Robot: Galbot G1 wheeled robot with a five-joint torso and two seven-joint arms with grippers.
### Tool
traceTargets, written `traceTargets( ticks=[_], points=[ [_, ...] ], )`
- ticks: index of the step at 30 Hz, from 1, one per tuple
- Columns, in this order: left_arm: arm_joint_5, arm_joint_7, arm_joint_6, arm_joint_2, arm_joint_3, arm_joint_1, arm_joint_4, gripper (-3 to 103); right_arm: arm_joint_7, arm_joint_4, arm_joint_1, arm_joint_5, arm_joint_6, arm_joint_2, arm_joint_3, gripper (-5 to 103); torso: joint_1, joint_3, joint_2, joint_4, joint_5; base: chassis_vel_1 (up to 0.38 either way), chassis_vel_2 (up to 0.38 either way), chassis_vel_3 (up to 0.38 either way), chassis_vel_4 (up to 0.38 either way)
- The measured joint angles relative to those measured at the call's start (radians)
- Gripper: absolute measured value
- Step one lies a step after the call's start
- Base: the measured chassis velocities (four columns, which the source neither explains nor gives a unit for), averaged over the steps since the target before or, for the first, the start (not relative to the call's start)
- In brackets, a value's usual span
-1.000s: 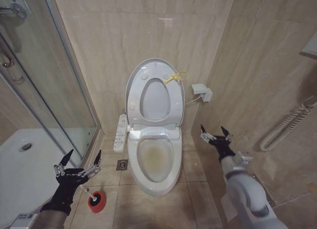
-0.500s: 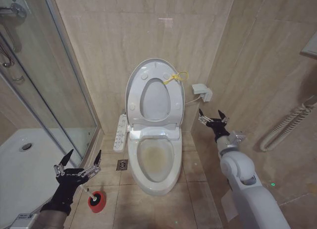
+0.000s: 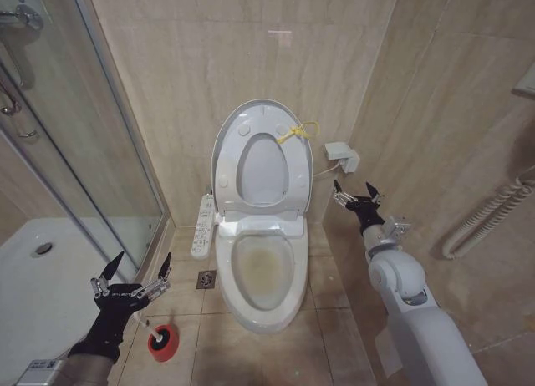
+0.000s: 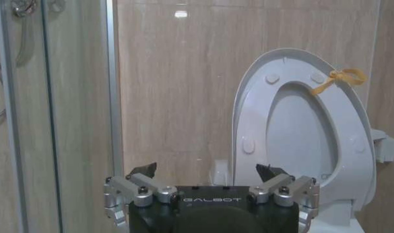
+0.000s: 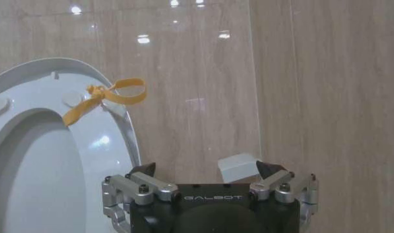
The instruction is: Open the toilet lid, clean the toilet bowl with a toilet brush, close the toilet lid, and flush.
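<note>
The toilet lid (image 3: 224, 144) stands upright against the wall at 12 o'clock, a yellow cord loop (image 3: 298, 132) on its rim, above the stained toilet bowl (image 3: 262, 271). The right gripper (image 3: 352, 197) is raised at 3 o'clock beside the lid, fingers spread and empty. The left gripper (image 3: 134, 271) hovers at 8 o'clock, spread, above the toilet brush (image 3: 150, 327) in its red holder (image 3: 163, 340).
</note>
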Motion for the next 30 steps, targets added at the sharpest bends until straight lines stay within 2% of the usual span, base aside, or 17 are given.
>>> traceTargets(
  ticks=[30],
  points=[
    [0.0, 0.0, 0.0, 0.0, 0.0, 0.0, 0.0, 100, 0.013, -0.044, 0.062, 0.018, 0.023, -0.037, -0.011, 100, 0.0, 0.0, 0.0, 0.0001, 0.0, -0.083, 0.082, 0.084, -0.076]
  ],
)
